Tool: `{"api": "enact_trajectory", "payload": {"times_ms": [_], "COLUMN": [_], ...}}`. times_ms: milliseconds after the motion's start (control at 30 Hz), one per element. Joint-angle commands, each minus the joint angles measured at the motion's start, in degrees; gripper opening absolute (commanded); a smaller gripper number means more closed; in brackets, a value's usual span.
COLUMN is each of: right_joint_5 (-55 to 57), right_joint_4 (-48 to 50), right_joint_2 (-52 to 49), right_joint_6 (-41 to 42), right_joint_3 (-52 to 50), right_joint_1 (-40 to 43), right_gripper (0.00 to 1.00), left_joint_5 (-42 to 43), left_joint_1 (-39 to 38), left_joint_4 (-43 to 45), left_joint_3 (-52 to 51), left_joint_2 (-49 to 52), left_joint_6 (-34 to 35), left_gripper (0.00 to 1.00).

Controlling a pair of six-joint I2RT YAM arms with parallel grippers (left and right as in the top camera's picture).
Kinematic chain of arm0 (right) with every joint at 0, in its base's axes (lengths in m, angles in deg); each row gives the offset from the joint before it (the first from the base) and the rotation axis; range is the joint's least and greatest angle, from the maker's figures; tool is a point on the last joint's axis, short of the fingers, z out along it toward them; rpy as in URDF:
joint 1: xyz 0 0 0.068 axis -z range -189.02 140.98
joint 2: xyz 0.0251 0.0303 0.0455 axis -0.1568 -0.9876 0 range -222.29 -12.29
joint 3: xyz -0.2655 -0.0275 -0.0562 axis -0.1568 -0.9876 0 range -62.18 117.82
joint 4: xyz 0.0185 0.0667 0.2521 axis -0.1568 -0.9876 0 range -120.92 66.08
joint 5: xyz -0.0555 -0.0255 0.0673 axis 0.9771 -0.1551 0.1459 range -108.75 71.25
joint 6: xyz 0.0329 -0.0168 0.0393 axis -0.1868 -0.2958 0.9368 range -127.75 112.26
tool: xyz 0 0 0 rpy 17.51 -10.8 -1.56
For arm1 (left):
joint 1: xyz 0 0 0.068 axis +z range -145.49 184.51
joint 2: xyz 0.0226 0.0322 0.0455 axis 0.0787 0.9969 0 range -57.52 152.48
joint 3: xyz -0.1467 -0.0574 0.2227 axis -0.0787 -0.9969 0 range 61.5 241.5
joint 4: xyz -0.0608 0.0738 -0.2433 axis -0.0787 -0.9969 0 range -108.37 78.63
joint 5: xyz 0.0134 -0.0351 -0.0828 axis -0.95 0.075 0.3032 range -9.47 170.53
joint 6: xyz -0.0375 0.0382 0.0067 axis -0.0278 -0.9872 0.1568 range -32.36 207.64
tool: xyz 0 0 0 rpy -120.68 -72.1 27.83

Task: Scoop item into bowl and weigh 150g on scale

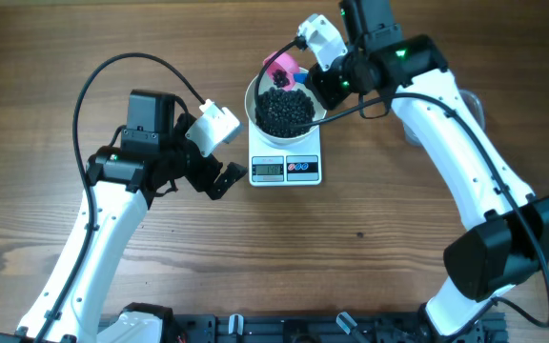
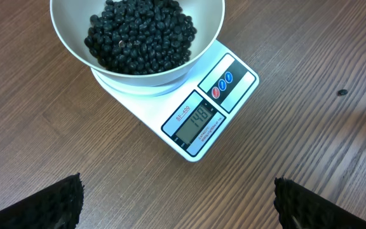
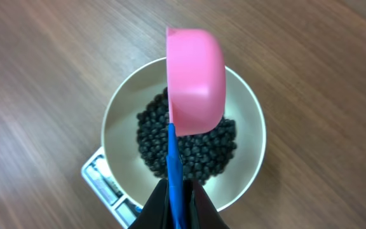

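The white bowl stands on the white scale, with a heap of black beads inside it. From the left wrist I see the bowl, the beads and the scale's display, which looks like 148. My right gripper is shut on the blue handle of the pink scoop. The scoop is tipped on its side over the bowl, its open side toward the overhead camera. My left gripper hangs open left of the scale, nothing between its fingers.
A clear plastic tub peeks out from behind the right arm at the far right. A small dark speck lies on the wooden table in front of the scale.
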Motion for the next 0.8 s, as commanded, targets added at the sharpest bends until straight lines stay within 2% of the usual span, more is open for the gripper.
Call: {"api": "enact_trajectory", "payload": {"times_ms": [0,500,767], "right_joint_5": [-8.2,-21.5,-23.6], "right_joint_4": [-0.7,-2.0,-2.2], "right_joint_2": [-0.7,-0.7,-0.7], "right_joint_6": [0.4,1.9,3.3], "right_joint_3": [0.7,0.7,0.7], "right_joint_1": [2.8,11.4,12.5], "right_gripper": [0.04,0.04,0.04], "left_joint_5": [0.5,0.5,0.5], "left_joint_1": [-0.2,-0.2,-0.2], "left_joint_4": [0.0,0.0,0.0], "left_joint_3": [0.0,0.0,0.0], "left_joint_2": [-0.7,-0.7,-0.7], "left_joint_6": [-1.1,-1.1,-1.1], "left_gripper": [1.0,1.0,1.0]}}
